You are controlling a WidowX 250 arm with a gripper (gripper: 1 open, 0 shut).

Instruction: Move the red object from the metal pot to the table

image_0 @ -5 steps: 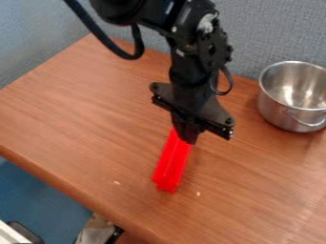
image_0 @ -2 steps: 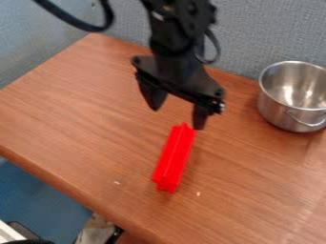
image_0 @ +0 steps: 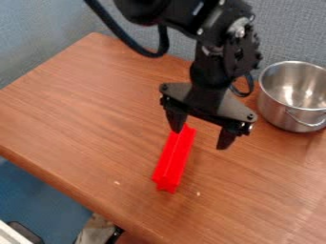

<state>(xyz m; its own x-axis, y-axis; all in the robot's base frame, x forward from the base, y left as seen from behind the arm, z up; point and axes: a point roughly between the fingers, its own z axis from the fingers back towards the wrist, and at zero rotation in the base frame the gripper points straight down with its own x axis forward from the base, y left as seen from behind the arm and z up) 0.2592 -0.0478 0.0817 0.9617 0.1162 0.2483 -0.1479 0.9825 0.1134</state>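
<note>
Even bright light, soft low-resolution blur, glare on metal pot (image_0: 295, 93).

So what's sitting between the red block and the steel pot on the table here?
No object rests there. In the camera view only bare wood of the table separates the red block from the pot, though the open gripper hangs above that stretch.

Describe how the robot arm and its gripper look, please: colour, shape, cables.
The arm is black, built of chunky rounded segments, with black cables looping beside its upper part. The gripper is black too: a wide flat crossbar with two short, straight fingers pointing down. No markings are readable at this size.
</note>
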